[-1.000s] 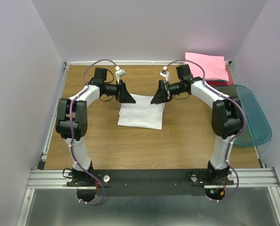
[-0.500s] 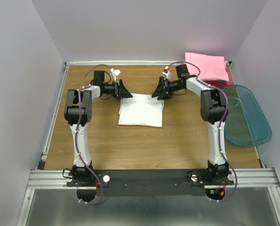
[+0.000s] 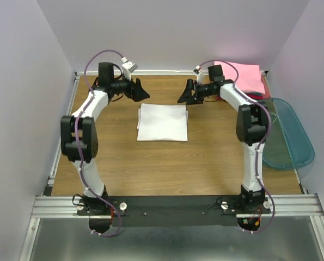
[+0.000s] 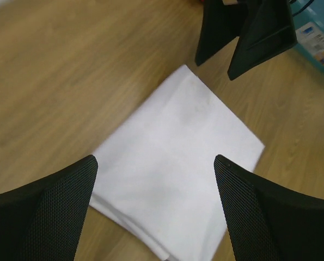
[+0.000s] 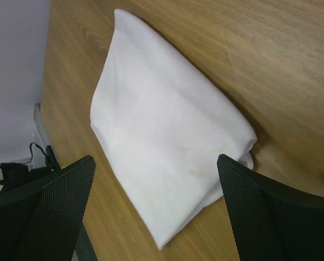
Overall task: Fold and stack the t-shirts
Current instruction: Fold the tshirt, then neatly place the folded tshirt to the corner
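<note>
We hold our left gripper (image 3: 139,89) and right gripper (image 3: 185,92) wide open and empty, near the square-folded white cloth t-shirt (image 3: 163,122) on the brown wooden table (image 3: 123,163).

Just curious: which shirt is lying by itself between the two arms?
The white t-shirt, folded mid-table; the pink t-shirt lies in the far right corner.

White arm links (image 3: 252,166), black joints (image 3: 77,142), purple cables (image 3: 103,52), black mesh-textured gripper fingers (image 4: 47,217), seemingly silver base bolts (image 3: 122,206)
</note>
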